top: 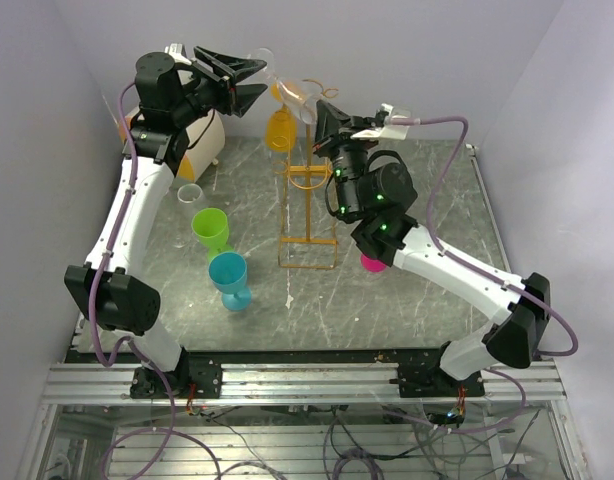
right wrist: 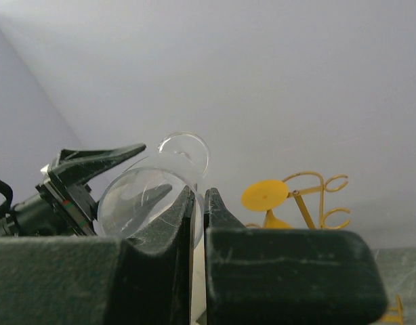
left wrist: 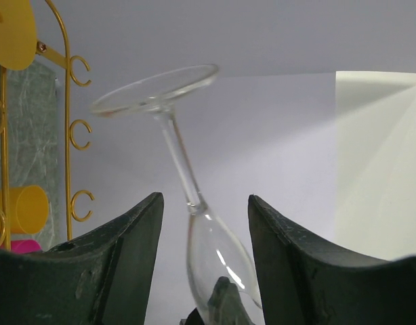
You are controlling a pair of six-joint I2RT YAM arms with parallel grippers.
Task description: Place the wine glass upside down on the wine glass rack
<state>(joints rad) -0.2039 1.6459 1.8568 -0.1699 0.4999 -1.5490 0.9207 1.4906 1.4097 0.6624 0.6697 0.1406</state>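
- The left gripper (top: 265, 77) is raised over the table's 12 o'clock edge. Its jaws are released, spread either side of the bowl with a gap on both sides in the left wrist view.
- The wine glass (left wrist: 211, 252) hangs in the air between the two grippers, inverted. Its foot (left wrist: 154, 89) is uppermost, and the long axis leans from the bowl at 6 o'clock up to the foot at 11 o'clock in that view.
- The wine glass rack (left wrist: 68, 156) stands at 9 o'clock of the stem. Its free loops (left wrist: 79, 134) open toward the glass, and an orange glass (top: 280, 130) hangs on it.
- The right gripper (right wrist: 200, 198) is clenched on the thin wall at the bowl's rim and seems to carry the glass alone.
- The coming move likely turns on sliding the stem toward 9 o'clock into a free loop, with the foot kept above it. The left arm, about to close on the glass, looks better placed for this.
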